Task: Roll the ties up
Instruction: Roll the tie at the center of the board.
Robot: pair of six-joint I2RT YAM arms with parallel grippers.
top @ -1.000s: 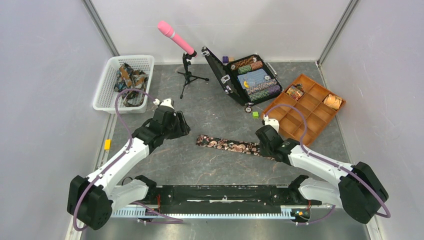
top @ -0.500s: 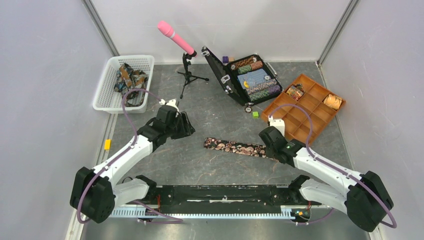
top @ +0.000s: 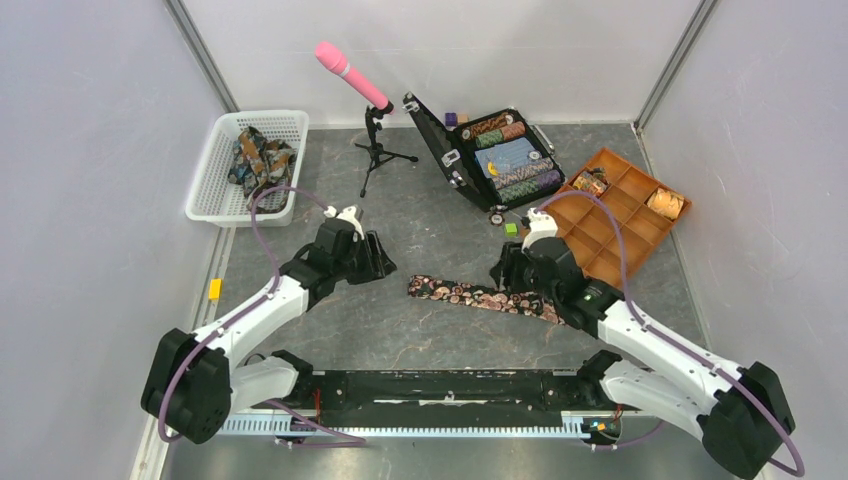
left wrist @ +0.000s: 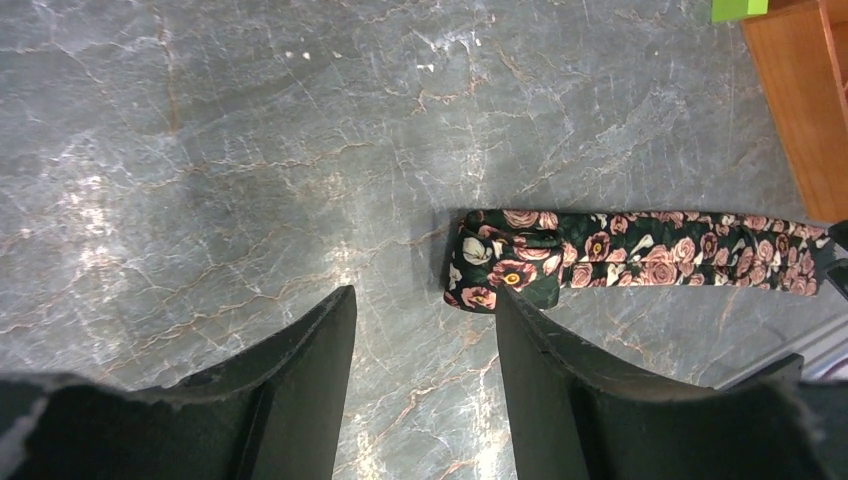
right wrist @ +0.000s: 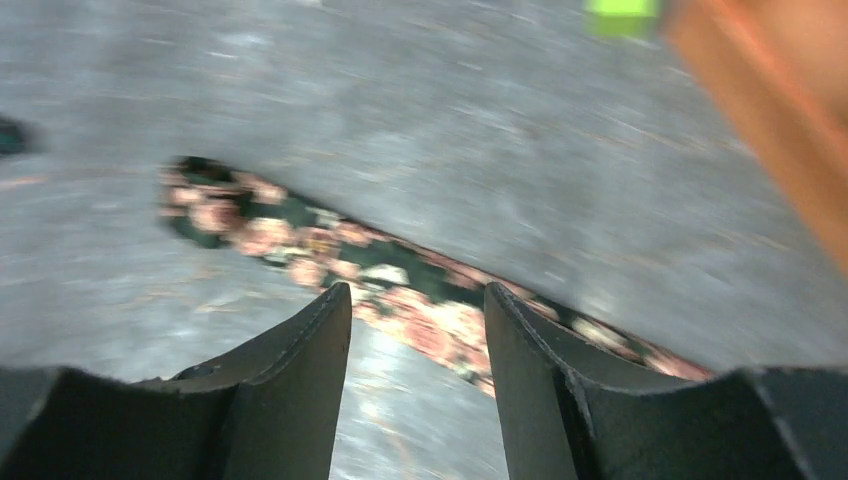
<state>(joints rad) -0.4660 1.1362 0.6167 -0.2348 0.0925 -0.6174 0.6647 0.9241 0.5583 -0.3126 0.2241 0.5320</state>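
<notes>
One tie (top: 480, 296), dark with pink roses, lies flat as a long strip on the grey table. Its left end (left wrist: 505, 270) is folded over once. My left gripper (top: 374, 260) hovers open just left of that folded end, and in the left wrist view the end sits just beyond the fingertips of this gripper (left wrist: 425, 300). My right gripper (top: 506, 270) stands open above the strip's right half, holding nothing. The blurred right wrist view shows the tie (right wrist: 330, 245) running beyond the right gripper (right wrist: 418, 295). More ties (top: 255, 158) are heaped in a white basket (top: 212, 205).
An orange divided tray (top: 620, 240) at the right holds a tan-gold coil (top: 665, 203) and a dark coil (top: 590, 184). An open black case with poker chips (top: 505, 158) and a pink telescope on a tripod (top: 352, 75) stand at the back. A green cube (top: 511, 229) lies near the tray.
My right gripper, shut on the tie's right end, dragged it slightly right, then opened, let go and swung back over the strip. The left gripper drifted right toward the folded end.
</notes>
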